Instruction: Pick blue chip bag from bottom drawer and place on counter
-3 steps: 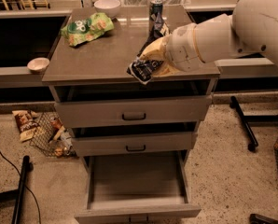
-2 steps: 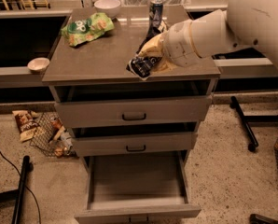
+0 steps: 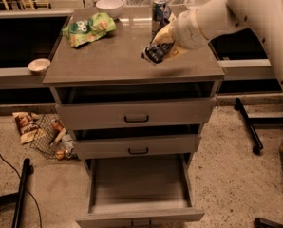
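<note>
Over the counter [image 3: 108,61], right of centre, the gripper [image 3: 161,45] clamps the blue chip bag [image 3: 153,54] between its fingers, long axis slanting down-left (bottom drawer [image 3: 139,184] gaping); it has moved inward from the front edge.

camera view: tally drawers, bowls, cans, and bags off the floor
drawers: 3, bottom drawer open
bowls: 2, white bowl, small bowl
cans: 1, dark can
bags: 2, green bag on the counter, blue chip bag held above it in the gripper
total: 8
</note>
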